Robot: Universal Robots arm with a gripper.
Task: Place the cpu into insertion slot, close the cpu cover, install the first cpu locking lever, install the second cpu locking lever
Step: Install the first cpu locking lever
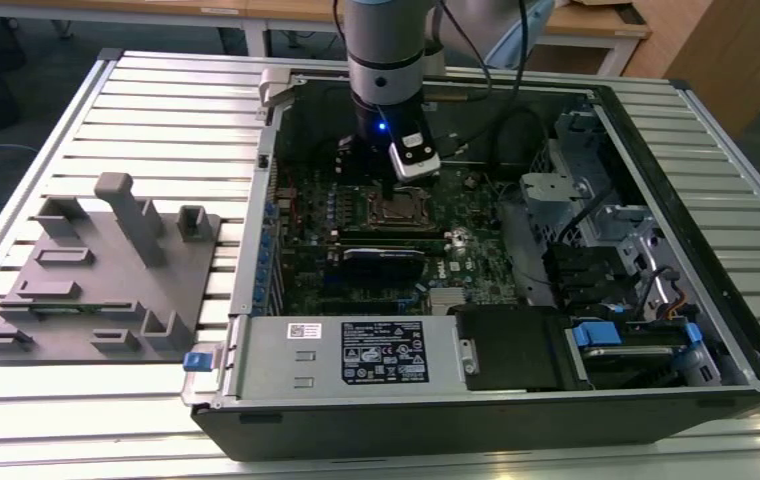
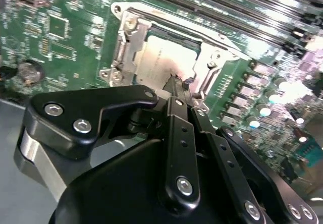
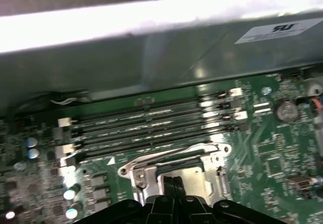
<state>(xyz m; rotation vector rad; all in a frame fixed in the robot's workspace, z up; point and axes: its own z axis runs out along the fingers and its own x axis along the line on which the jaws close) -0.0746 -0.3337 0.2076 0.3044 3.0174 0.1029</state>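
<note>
Just above the cpu (image 2: pixel 164 57), closed jaws.

Your arm (image 1: pixel 387 60) comes straight down, wrist vertical. The gripper (image 2: pixel 180 92) points downward, its black jaws pressed together with no gap at the tips, seen closed in both wrist views (image 3: pixel 172 183).

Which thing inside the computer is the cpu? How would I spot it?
Look in the open computer case at the green motherboard. Under the tool, a shiny metal frame, the cpu cover, surrounds a flat square. That dull silver-grey square is the cpu, plainer than the long memory slots nearby.
</note>
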